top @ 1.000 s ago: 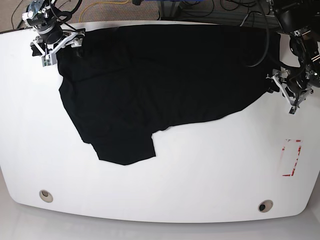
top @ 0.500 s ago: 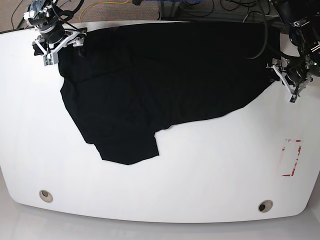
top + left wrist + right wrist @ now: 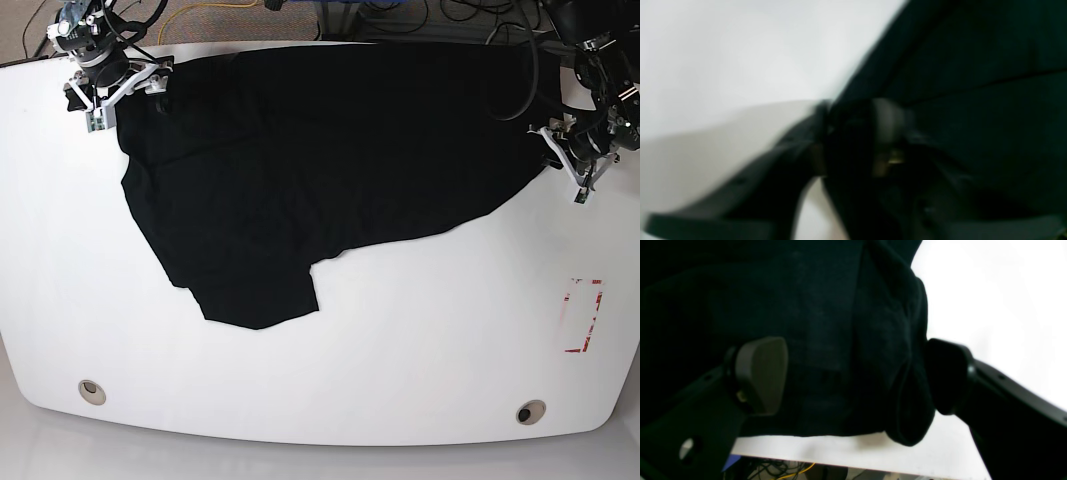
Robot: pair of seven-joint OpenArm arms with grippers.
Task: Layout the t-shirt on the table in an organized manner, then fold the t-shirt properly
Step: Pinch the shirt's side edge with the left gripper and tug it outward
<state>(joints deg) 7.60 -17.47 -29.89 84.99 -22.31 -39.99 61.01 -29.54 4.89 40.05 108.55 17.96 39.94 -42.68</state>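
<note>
White table: one black t-shirt, two grommet holes.

Base view: high overhead, looks down on whole counter. Both wrist views: very close, low, along own end effector toward t-shirt edge; left one blurred. All share shirt and counter.

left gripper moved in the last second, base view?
Yes. The left gripper has shifted up the image and slightly left, further from the red rectangle mark, ending at the t-shirt edge.
</note>
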